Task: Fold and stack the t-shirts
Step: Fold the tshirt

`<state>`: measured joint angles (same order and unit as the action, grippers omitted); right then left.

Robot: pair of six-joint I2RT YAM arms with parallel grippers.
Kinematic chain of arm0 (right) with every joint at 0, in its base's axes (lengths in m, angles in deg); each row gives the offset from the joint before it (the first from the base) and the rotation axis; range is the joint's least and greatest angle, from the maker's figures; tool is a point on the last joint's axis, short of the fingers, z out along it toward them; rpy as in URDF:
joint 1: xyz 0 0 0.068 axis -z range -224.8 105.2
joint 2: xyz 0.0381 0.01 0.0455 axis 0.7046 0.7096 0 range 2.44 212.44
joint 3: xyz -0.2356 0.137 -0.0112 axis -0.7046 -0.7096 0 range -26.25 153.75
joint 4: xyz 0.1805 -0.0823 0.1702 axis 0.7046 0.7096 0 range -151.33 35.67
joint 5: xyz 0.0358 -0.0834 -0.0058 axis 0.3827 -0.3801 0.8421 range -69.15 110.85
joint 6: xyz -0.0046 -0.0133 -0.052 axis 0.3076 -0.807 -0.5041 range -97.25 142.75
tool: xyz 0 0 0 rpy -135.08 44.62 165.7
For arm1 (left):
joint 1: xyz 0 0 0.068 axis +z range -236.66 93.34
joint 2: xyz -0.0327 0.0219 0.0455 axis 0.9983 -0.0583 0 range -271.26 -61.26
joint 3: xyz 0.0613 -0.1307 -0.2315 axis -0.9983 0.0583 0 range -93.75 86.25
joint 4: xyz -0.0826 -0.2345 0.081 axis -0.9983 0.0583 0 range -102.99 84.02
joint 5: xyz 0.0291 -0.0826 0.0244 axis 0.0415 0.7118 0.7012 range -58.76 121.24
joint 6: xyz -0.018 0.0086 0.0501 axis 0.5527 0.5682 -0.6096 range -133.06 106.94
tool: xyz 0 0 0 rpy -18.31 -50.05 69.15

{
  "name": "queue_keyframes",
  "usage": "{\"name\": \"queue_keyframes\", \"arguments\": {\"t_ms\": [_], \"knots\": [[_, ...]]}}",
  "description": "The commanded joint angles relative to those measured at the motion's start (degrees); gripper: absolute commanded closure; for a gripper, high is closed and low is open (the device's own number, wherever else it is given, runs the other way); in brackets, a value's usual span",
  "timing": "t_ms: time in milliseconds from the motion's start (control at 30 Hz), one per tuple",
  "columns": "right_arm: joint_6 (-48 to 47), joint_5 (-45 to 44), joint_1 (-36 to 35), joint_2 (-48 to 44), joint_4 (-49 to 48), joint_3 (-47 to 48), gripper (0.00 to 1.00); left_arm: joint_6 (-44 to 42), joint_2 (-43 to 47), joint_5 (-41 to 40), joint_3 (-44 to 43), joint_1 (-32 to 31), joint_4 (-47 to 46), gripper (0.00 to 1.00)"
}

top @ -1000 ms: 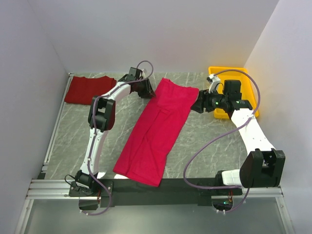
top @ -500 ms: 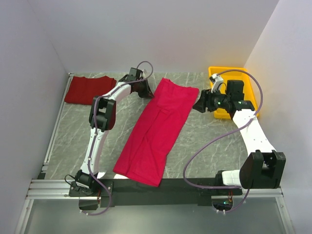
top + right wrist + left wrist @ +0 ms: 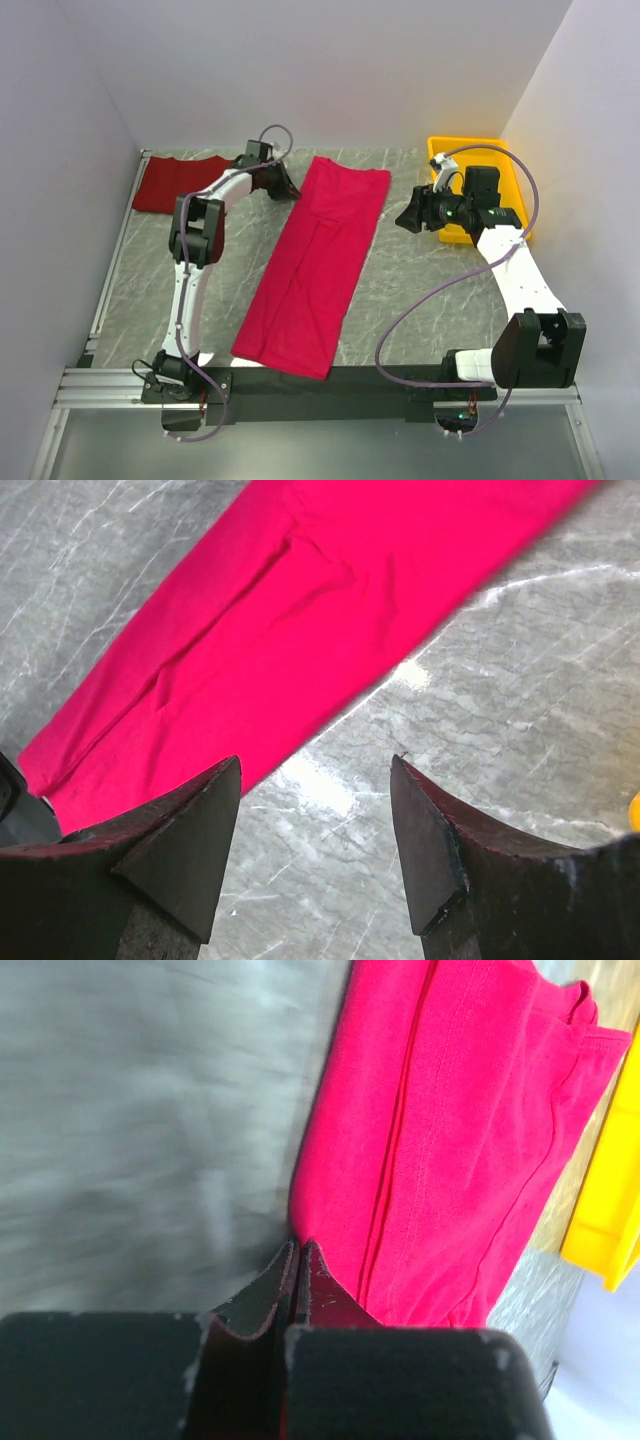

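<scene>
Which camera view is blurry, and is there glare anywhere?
Left wrist view: the table is smeared by motion blur, the pink t-shirt sharper. Right wrist view: a bright glare patch on the marble beside the shirt's soft edge. Top view: sharp.

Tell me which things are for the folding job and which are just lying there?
For the job:
- pink shirt, laid out long in the middle
- dark red shirt, far left corner
- left gripper, shut on the pink shirt's edge
- right gripper, open, holding nothing

Just lying about:
- yellow tray, far right corner
</scene>
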<state>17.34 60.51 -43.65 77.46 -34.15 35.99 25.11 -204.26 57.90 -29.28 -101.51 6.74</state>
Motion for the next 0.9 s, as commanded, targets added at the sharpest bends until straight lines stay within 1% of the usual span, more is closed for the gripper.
{"name": "queue_keyframes", "arguments": {"t_ms": [0, 100, 300, 500, 633, 700, 800, 833, 867], "knots": [[-0.3, -0.8, 0.5, -1.1, -1.3, 0.4, 0.32, -0.4, 2.2, -4.9, 2.9, 4.1, 1.1, 1.00], [-0.4, -1.2, 0.5, -0.8, -1.3, 0.6, 0.32, 0.2, 4.2, -5.7, 6.2, 6.1, 0.1, 0.99], [-0.9, -2.0, 0.5, 0.8, -0.9, 1.5, 0.32, 4.4, 10.1, -9.1, 17.3, 10.4, -3.6, 1.00], [-1.8, -2.7, 0.5, 3.2, 0.2, 3.1, 0.32, 8.5, 14.4, -13.1, 23.8, 12.2, -7.3, 1.00], [-3.8, -3.6, 0.4, 4.6, 1.9, 4.3, 0.32, 10.2, 14.1, -14.5, 23.0, 12.5, -7.7, 1.00], [-5.0, -3.5, 0.3, 5.1, 3.3, 4.7, 0.32, 10.5, 12.4, -14.4, 20.4, 12.6, -6.9, 1.00], [-9.9, -3.8, -0.9, 6.9, 6.2, 5.6, 0.32, 11.0, 10.1, -13.1, 16.8, 12.6, -6.3, 0.99], [-12.6, -4.2, -3.1, 7.2, 6.9, 5.8, 0.32, 11.0, 9.8, -12.9, 16.0, 12.6, -6.1, 1.00], [-13.9, -4.8, -3.8, 7.2, 7.4, 5.7, 0.32, 10.7, 9.1, -12.8, 15.2, 12.6, -5.9, 1.00]]}}
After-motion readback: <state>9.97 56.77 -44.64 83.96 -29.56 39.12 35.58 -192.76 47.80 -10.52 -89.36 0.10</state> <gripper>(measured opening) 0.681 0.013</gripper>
